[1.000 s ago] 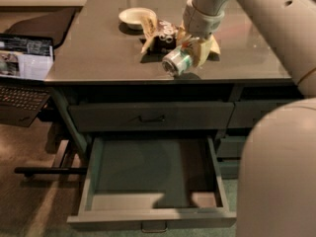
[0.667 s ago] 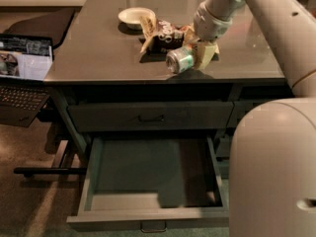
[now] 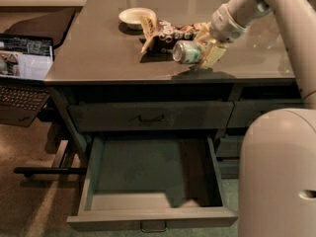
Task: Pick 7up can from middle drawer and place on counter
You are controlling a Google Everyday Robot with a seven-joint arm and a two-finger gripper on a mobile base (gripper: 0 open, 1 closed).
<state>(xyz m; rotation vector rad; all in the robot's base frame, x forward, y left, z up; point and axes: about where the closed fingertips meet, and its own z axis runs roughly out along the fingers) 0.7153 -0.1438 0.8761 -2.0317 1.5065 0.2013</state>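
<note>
The 7up can, green and silver, lies on its side between the pale fingers of my gripper, just above the counter near its front edge. The gripper is shut on the can, and the arm reaches in from the upper right. The can's shadow falls on the counter just below it. The middle drawer is pulled fully open below, with a bare interior.
A white bowl and a brown-and-yellow snack bag sit on the counter right behind the can. The top drawer is closed. A laptop stands at the left. My white body fills the lower right.
My gripper has moved to the right with the can in it. The arm has swung further right. The drawer has not moved.
</note>
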